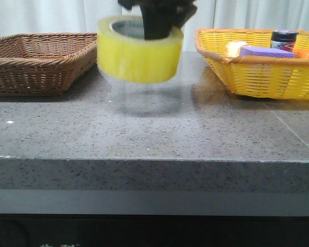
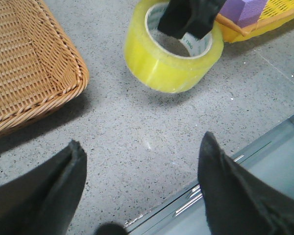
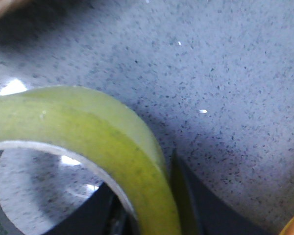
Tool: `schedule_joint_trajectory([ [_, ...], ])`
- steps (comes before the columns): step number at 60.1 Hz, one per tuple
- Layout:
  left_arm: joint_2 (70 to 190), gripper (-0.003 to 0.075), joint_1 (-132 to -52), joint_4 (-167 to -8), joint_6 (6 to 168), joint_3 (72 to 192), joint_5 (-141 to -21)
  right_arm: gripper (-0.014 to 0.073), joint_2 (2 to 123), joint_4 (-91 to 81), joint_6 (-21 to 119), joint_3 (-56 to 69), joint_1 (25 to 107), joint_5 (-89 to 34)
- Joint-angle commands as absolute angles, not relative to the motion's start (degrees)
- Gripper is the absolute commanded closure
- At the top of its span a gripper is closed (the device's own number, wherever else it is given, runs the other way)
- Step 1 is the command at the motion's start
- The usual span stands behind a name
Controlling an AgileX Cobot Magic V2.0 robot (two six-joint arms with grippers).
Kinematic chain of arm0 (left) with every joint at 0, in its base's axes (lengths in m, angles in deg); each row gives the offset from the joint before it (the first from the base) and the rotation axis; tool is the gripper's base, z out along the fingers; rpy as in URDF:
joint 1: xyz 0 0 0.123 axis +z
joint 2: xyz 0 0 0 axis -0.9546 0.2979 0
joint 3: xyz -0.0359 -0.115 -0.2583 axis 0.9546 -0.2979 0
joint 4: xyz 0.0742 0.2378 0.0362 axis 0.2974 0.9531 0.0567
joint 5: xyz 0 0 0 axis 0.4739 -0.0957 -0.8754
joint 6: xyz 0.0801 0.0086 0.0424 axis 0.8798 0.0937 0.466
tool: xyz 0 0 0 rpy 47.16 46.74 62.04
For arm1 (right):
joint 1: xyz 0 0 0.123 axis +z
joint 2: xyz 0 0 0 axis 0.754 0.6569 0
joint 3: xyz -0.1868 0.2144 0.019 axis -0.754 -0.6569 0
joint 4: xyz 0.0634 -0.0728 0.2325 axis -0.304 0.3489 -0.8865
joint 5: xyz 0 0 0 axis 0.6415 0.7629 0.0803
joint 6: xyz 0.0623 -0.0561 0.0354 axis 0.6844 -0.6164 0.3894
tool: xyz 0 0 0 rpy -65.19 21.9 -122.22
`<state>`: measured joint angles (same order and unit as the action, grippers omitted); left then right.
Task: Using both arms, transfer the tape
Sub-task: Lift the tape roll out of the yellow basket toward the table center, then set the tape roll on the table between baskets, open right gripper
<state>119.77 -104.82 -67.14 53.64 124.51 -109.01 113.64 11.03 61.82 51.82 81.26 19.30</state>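
The tape (image 1: pixel 139 51) is a wide yellow roll with a pale core. It hangs tilted a little above the grey stone table, between the two baskets. My right gripper (image 1: pixel 157 20) comes down from above and is shut on the roll's wall, one finger inside the core and one outside. The right wrist view shows the roll (image 3: pixel 88 122) close up in the right gripper (image 3: pixel 157 196). In the left wrist view the tape (image 2: pixel 171 54) sits ahead of my left gripper (image 2: pixel 142 147), which is open, empty and well above the table near its front edge. The left gripper is out of the front view.
A brown wicker basket (image 1: pixel 36 59) stands at the back left and also shows in the left wrist view (image 2: pixel 24 63). A yellow basket (image 1: pixel 262 77) at the back right holds a purple block (image 1: pixel 265 51), a pale yellow item (image 1: pixel 236 48) and a dark jar (image 1: pixel 283 37).
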Motion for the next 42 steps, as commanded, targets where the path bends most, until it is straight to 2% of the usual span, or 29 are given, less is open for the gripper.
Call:
schedule_joint_trajectory([
  [1,119.7,0.0247,-105.3,-67.7,53.6,126.4,-105.1,0.0524,111.5,12.8,62.3,53.9,81.1,15.0],
  [17,119.7,0.0247,-105.3,-67.7,53.6,126.4,-105.1,0.0514,115.3,13.1,62.3,56.8,81.1,14.2],
  [42,119.7,0.0247,-105.3,-67.7,53.6,126.4,-105.1,0.0347,118.3,16.9,62.4,59.6,81.1,17.6],
])
